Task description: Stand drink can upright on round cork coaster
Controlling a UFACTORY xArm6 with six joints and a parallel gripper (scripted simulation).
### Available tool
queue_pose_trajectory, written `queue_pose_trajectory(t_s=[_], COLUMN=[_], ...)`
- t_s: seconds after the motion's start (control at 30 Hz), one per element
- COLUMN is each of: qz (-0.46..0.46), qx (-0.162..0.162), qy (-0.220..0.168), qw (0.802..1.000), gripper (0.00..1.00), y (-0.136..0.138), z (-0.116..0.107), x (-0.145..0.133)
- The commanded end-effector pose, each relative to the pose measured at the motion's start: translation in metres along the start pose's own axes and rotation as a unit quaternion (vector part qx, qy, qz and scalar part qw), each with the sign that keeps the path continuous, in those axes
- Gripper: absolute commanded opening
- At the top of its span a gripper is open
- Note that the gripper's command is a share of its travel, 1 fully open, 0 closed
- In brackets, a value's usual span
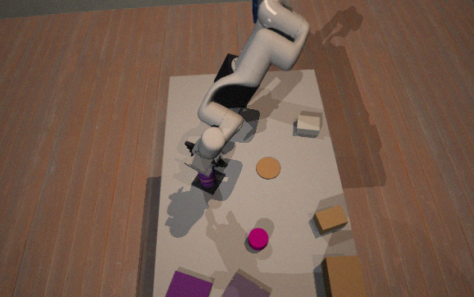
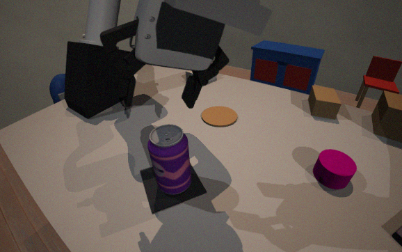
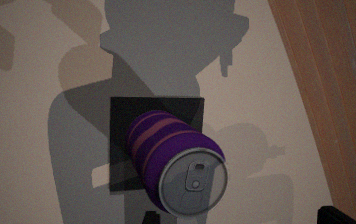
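Note:
The purple drink can (image 2: 169, 158) stands upright on a black square coaster near the table's left edge. It also shows in the top view (image 1: 207, 180) and in the wrist view (image 3: 175, 165). The round cork coaster (image 2: 219, 115) lies bare on the table to the right of the can, and it shows in the top view (image 1: 268, 167) too. My gripper (image 2: 160, 95) is open and empty. It hangs above the can, fingers wide apart and well clear of the can's top. In the top view the gripper (image 1: 206, 169) covers part of the can.
A magenta cylinder (image 1: 258, 239) stands toward the front. A white box (image 1: 308, 124) and two tan boxes (image 1: 330, 218) (image 1: 344, 276) sit along the right side. The arm's black base (image 1: 231, 86) is at the back. Purple panels (image 1: 189, 284) lie at the front edge.

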State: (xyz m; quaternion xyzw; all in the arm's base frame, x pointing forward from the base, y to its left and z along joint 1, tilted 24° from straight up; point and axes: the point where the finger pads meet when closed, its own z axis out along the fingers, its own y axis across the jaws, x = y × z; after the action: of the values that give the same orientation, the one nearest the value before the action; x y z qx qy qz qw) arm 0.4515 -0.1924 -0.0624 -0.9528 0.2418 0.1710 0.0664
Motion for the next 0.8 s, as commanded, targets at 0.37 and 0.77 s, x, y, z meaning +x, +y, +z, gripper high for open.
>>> queue_pose_trajectory(t_s=[0.37, 0.77], qz=[0.346, 0.55], qx=[0.088, 0.137], qy=[-0.031, -0.056], qw=[0.933, 0.822], gripper=[1.0, 1.0], y=[0.001, 0.001], z=[-0.0004, -0.0004], x=[0.0024, 0.0024])
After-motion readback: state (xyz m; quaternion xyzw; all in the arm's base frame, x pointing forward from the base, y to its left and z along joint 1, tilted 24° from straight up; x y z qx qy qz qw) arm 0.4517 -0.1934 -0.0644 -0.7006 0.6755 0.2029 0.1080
